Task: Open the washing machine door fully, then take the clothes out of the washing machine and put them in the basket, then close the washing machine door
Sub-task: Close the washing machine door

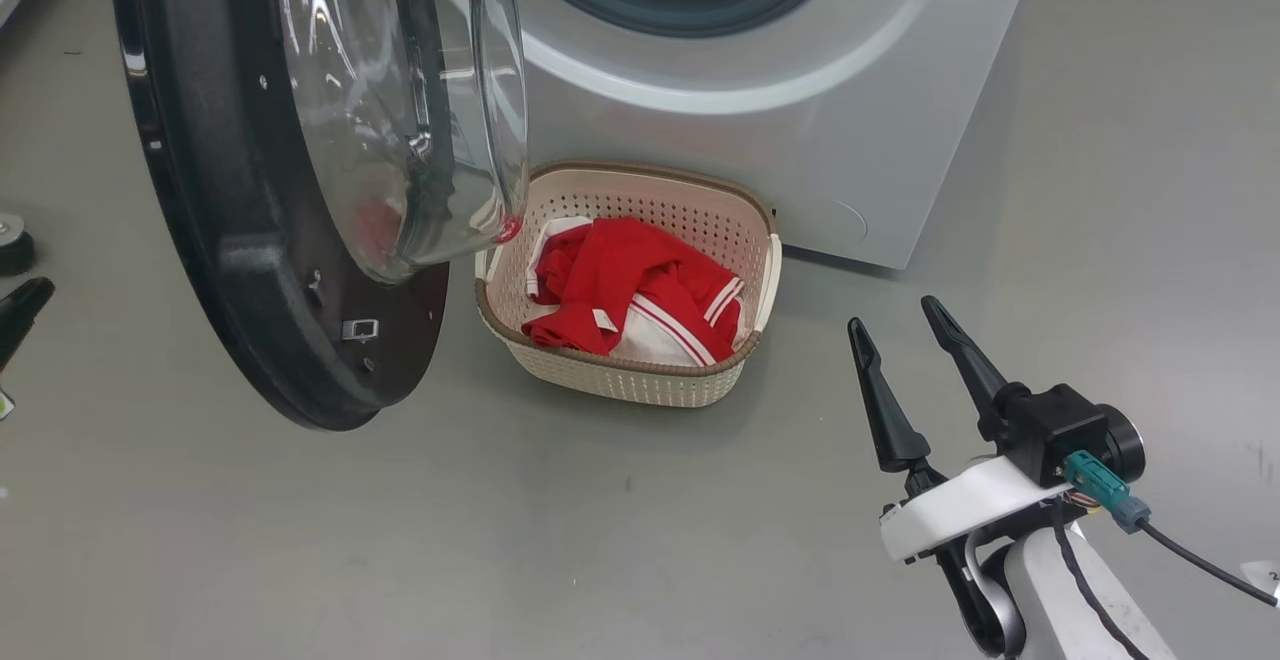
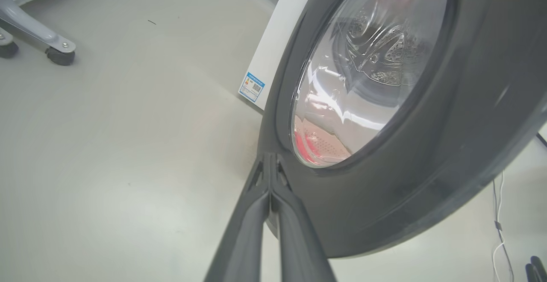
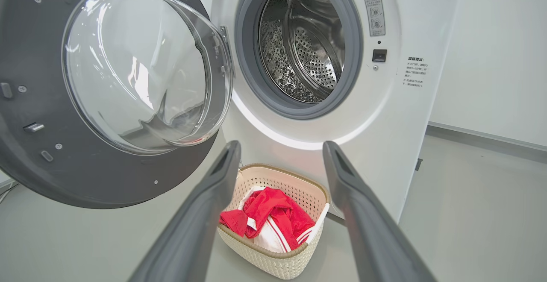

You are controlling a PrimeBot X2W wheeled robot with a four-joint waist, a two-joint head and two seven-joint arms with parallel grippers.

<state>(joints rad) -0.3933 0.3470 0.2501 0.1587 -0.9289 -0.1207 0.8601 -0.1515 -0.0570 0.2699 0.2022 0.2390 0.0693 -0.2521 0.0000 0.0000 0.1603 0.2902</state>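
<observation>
The washing machine door (image 1: 250,270) stands swung open to the left, its glass bowl facing the white washing machine (image 1: 760,130). The steel drum (image 3: 307,47) looks bare inside. The red and white clothes (image 1: 630,285) lie in the cream basket (image 1: 640,385) on the floor in front of the machine. My left gripper (image 2: 270,157) is shut on nothing, with its tips by the door's black outer rim (image 2: 384,196); whether they touch it I cannot tell. My right gripper (image 1: 892,315) hangs open to the right of the basket, fingers (image 3: 205,205) pointing toward the basket (image 3: 273,256).
Grey floor surrounds the machine. A wheeled grey leg (image 2: 42,42) stands on the floor beyond the door. A blue sticker (image 2: 252,87) is on the machine's side. A thin white cable (image 2: 498,230) trails on the floor. A white wall (image 3: 491,51) rises to the right of the machine.
</observation>
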